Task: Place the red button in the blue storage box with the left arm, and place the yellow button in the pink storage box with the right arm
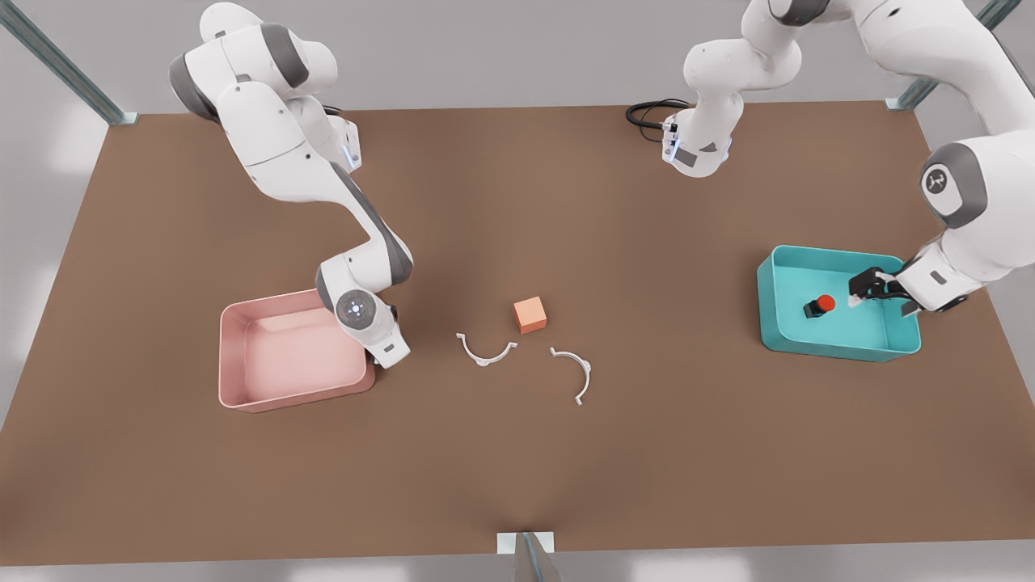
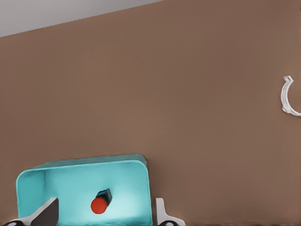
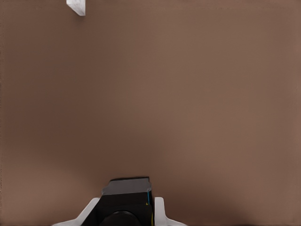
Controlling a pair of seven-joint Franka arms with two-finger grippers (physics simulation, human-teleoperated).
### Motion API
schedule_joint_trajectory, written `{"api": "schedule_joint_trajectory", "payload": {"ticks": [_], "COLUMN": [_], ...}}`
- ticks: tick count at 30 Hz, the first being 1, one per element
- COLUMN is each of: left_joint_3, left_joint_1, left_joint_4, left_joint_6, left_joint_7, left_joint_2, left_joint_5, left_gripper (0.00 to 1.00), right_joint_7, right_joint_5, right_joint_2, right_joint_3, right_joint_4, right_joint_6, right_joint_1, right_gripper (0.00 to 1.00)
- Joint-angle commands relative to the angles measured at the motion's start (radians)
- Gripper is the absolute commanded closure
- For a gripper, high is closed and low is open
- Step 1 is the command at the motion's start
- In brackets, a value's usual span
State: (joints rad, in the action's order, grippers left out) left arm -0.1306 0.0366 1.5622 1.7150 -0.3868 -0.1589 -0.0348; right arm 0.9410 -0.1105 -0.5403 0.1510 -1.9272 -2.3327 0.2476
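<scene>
Nearest us the brown table lies bare and matte up to its front edge, leaving wide room. Next we count two thin white curved clips, one salmon cube and two smooth, round-cornered tubs. Just beside the pink storage box, at the corner nearest the clips, the right gripper is clamped on the yellow button, only its black base facing us. The left gripper hangs spread wide over the blue storage box, where the red button lies tipped on the floor, apart from the walls. Farthest, a black cable loops.
</scene>
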Motion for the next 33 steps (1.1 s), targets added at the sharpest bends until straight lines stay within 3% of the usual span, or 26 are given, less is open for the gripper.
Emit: {"api": "schedule_joint_trajectory", "payload": {"ticks": [1, 5, 14, 25, 33], "left_joint_3": [0.0, 0.02, 0.045, 0.043, 0.042], "left_joint_1": [0.0, -0.001, -0.185, -0.233, -0.233], "left_joint_4": [-0.002, -0.002, -0.019, -0.059, -0.059], "left_joint_6": [-0.17, -0.184, -0.198, -0.201, -0.201], "left_joint_7": [0.181, 0.18, 0.212, 0.217, 0.217], "left_joint_2": [0.03, 0.078, 0.07, 0.059, 0.059], "left_joint_5": [0.001, 0.003, 0.01, 0.03, 0.03], "left_gripper": [0.0, 0.0, 0.0, 0.0, 0.0], "right_joint_7": [-0.044, -0.039, -0.116, -0.103, -0.103], "right_joint_5": [-0.014, -0.014, -0.012, -0.018, -0.017], "right_joint_2": [0.026, 0.1, 0.287, 0.336, 0.315], "right_joint_3": [0.001, 0.002, 0.001, 0.012, 0.012], "right_joint_4": [-0.001, 0.001, 0.005, -0.078, -0.104], "right_joint_6": [0.003, 0.042, 0.202, 0.202, 0.148], "right_joint_1": [0.002, 0.005, -0.013, -0.289, -0.369], "right_gripper": [0.77, 0.78, 0.78, 0.78, 0.78]}}
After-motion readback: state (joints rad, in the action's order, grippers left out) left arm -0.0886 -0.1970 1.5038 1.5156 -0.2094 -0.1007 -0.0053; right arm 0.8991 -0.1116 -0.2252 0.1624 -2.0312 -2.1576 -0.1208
